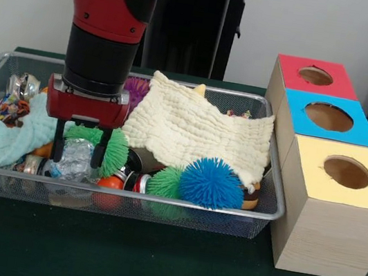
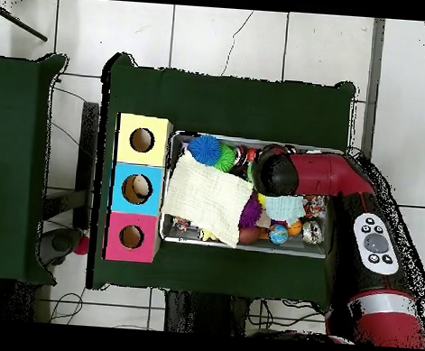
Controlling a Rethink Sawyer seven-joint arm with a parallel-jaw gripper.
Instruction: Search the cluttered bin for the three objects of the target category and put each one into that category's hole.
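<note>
Your gripper point(image 1: 78, 153) hangs in the wire bin point(image 1: 270, 193), its fingers spread either side of a crinkly clear ball point(image 1: 74, 160) at the bin's 7 o'clock in the front view. Which category is wanted can't be read from here. If this ball is your target, sink until the tips pass its widest part, keep clear of the green spiky ball point(image 1: 113, 149) touching at 3 o'clock, then close gently and lift straight up
</note>
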